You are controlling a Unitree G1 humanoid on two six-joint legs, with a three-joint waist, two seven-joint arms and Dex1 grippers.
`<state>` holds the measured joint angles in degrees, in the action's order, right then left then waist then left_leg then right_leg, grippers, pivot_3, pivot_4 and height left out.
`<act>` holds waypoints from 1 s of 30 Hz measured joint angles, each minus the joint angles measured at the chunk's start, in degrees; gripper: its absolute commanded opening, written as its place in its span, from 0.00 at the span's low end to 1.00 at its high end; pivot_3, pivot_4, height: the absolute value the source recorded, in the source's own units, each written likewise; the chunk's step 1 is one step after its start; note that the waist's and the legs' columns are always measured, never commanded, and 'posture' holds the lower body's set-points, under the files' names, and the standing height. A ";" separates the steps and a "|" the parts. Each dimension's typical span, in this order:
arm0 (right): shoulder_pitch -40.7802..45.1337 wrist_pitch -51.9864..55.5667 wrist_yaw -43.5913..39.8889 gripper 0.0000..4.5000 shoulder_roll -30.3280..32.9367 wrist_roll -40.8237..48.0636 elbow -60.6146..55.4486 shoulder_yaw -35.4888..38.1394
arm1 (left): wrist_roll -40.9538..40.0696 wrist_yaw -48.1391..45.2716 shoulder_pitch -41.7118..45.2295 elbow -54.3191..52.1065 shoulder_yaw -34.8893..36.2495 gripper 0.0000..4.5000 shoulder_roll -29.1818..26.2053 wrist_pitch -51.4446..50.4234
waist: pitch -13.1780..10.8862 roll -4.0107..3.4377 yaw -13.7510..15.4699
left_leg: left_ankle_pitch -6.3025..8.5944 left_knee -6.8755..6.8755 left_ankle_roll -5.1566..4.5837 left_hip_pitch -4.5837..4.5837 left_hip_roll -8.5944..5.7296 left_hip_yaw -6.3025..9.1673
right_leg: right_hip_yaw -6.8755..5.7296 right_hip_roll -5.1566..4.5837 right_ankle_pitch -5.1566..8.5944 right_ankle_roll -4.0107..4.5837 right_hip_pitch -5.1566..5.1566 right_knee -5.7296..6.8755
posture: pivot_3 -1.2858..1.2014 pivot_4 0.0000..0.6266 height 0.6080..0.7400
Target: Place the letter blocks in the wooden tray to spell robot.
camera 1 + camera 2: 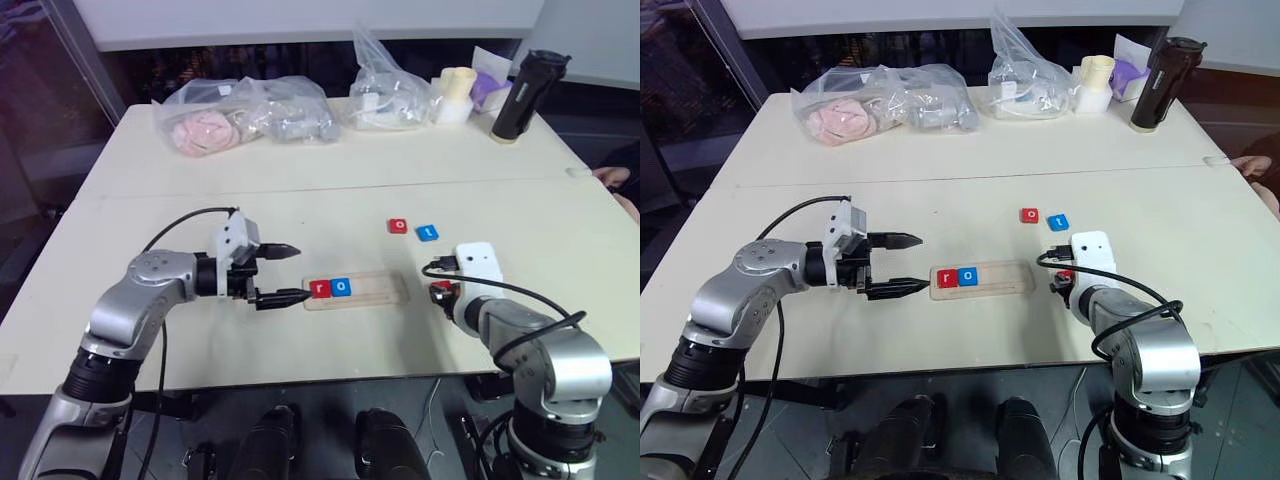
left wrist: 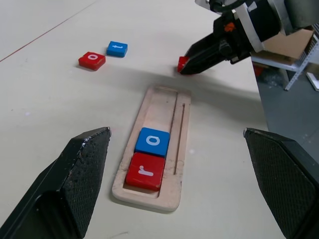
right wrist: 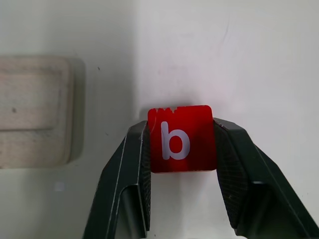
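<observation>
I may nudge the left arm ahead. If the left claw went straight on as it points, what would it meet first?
Likely the tray: the open left claw points along it from its near end, where the r block sits. Height is unclear; it might pass just over.

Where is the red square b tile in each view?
Left eye: red square b tile, just right of the pale wooden tray.
Right eye: likewise.
Left wrist: past the tray's empty end.
Right wrist: within the right gripper.
Shared landmark: the tray.
</observation>
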<state>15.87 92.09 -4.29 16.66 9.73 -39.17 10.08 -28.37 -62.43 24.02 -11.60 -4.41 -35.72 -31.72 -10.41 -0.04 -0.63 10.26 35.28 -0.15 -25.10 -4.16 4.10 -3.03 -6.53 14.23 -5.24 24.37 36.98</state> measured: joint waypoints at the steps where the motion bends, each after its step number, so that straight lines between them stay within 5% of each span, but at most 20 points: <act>1: 0.03 0.00 -0.19 0.71 0.11 0.06 0.07 0.15 | 0.01 0.01 0.00 0.00 0.00 1.00 -0.02 0.00 | 0.00 0.00 0.00 | 0.00 0.00 0.00 0.00 0.00 0.00 | 0.00 0.00 0.00 0.00 0.00 0.00 | 0.52 0.24 0.88; 3: 0.30 0.00 -1.38 0.95 1.55 0.62 0.35 0.77 | 0.07 0.08 0.00 0.00 0.00 1.00 -0.14 0.00 | 0.00 0.01 0.02 | 0.00 0.00 0.00 0.00 0.00 0.00 | 0.00 0.00 0.00 0.00 0.00 0.00 | 0.52 0.24 0.88; 4: 0.55 0.00 -2.71 0.99 2.63 1.42 0.57 1.04 | 0.11 0.18 0.00 0.00 0.01 1.00 -0.15 -0.02 | 0.00 0.01 0.02 | 0.00 0.00 0.00 0.00 0.00 0.00 | -0.01 0.00 0.00 0.00 0.00 0.00 | 0.52 0.24 0.88; 8: 3.26 -4.61 -15.56 0.99 20.04 8.16 0.82 -2.01 | 0.13 0.39 0.00 0.02 0.00 1.00 -0.18 -0.17 | -0.11 0.00 0.01 | 0.00 0.05 -0.01 -0.06 0.00 -0.04 | -0.07 -0.05 0.12 -0.20 -0.03 -0.08 | 0.52 0.24 0.88; 12: 2.99 -15.93 -29.31 0.99 30.45 13.40 2.19 -2.90 | 0.15 0.33 0.11 0.19 -0.10 1.00 -0.14 -0.18 | -0.22 0.23 0.07 | 0.01 0.03 -0.02 -0.09 0.02 0.01 | -0.16 -0.05 0.07 -0.28 -0.07 -0.14 | 0.52 0.24 0.88; 16: -4.78 -50.97 -50.31 0.99 47.09 7.21 14.36 -9.59 | 0.39 0.15 0.56 0.62 -0.55 1.00 -0.18 0.05 | -0.28 0.24 0.25 | 0.06 0.09 -0.09 -0.14 -0.01 -0.06 | -0.25 0.01 0.11 -0.38 -0.33 -0.65 | 0.52 0.24 0.88; 22: 0.52 -76.37 -65.38 0.99 48.23 0.56 35.78 -16.70 | 0.48 0.62 0.80 0.66 -0.82 1.00 0.22 0.94 | -0.33 0.32 -0.07 | 0.12 0.15 -0.19 -0.15 0.01 -0.18 | -0.13 -0.15 -0.24 -0.24 -0.38 -0.89 | 0.52 0.24 0.88; 30: 9.12 -84.18 -72.63 0.99 42.19 -2.15 52.65 -20.77 | 0.41 1.51 -0.43 -0.44 -0.74 1.00 0.04 1.02 | -0.37 0.34 0.12 | 0.12 0.14 -0.19 -0.18 -0.01 -0.18 | -0.11 -0.16 -0.27 -0.24 -0.34 -0.88 | 0.52 0.24 0.88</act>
<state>24.98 7.91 -76.91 58.85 7.57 13.48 -10.68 -27.96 -60.92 23.59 -12.04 -5.15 -35.68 -30.69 -10.77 0.29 -0.51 10.37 35.43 -0.34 -25.28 -4.16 3.92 -3.15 -6.69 13.96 -5.48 24.03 36.11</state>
